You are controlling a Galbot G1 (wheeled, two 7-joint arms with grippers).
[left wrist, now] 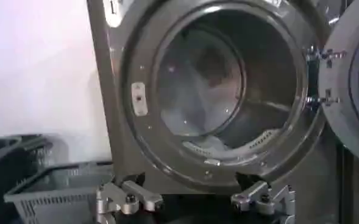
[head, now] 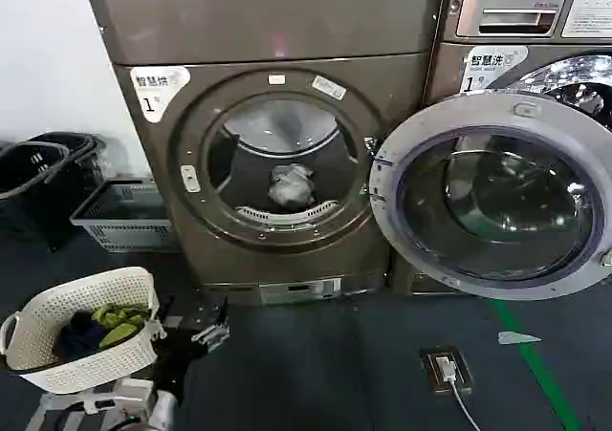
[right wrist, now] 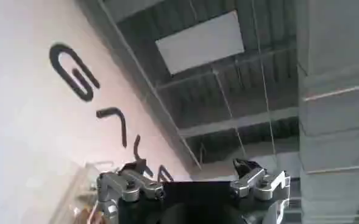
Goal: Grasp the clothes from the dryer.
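Note:
The bronze-brown dryer (head: 277, 30) stands in front of me with its porthole door (head: 497, 197) swung open to the right. A grey bundle of clothes (head: 290, 184) lies low in the dark drum. My left gripper (head: 208, 334) hovers near the floor, below and left of the drum opening, well short of it. In the left wrist view the left gripper (left wrist: 194, 198) is open and empty, facing the drum (left wrist: 228, 79); a pale blurred shape (left wrist: 206, 145) lies at the drum's bottom. My right gripper (right wrist: 194, 182) is open and empty, pointing up at a wall and ceiling.
An LG machine (head: 535, 30) stands right of the dryer, partly behind the open door. A white basket (head: 81, 340) holding green and dark clothes sits at lower left. Grey crate (head: 120, 216) and black baskets (head: 38, 168) stand by the left wall. A floor socket (head: 446, 367) lies ahead.

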